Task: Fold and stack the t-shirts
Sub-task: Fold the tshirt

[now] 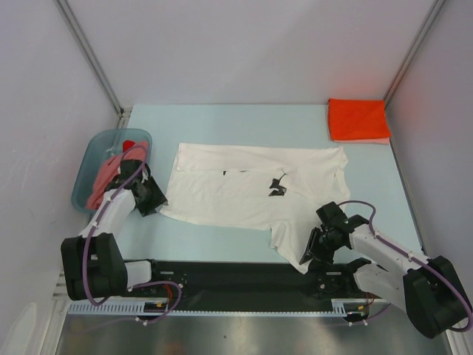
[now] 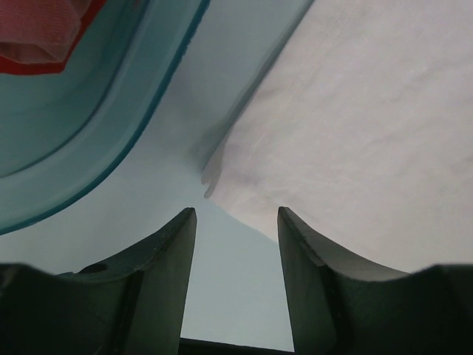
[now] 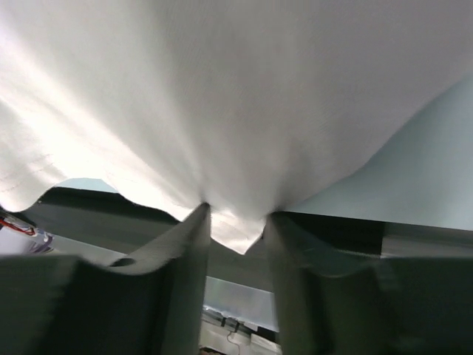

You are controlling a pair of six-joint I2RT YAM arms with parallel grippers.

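Ok, we see the left gripper (image 2: 236, 213) half open, holding nothing, just off the left edge of the white tee (image 1: 236, 194). Right gripper (image 3: 236, 216) is at that tee's near right corner. Folded orange tee (image 1: 358, 118) lies beyond its far right corner; pink and red tees (image 1: 108, 174) sit left of it, in the basin (image 1: 96, 151).

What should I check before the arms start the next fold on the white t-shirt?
1. Left gripper on the white t-shirt: not ok. It is open, with the shirt edge just ahead of it.
2. Right gripper hold: cannot tell. Cloth is gathered between its fingers, but firmness is unclear.
3. Shirt lying flat: not ok. The near right corner is bunched at the gripper.
4. Stack spot: ok. The orange t-shirt lies folded at the far right corner.
5. Basin apart from the left fingers: ok.
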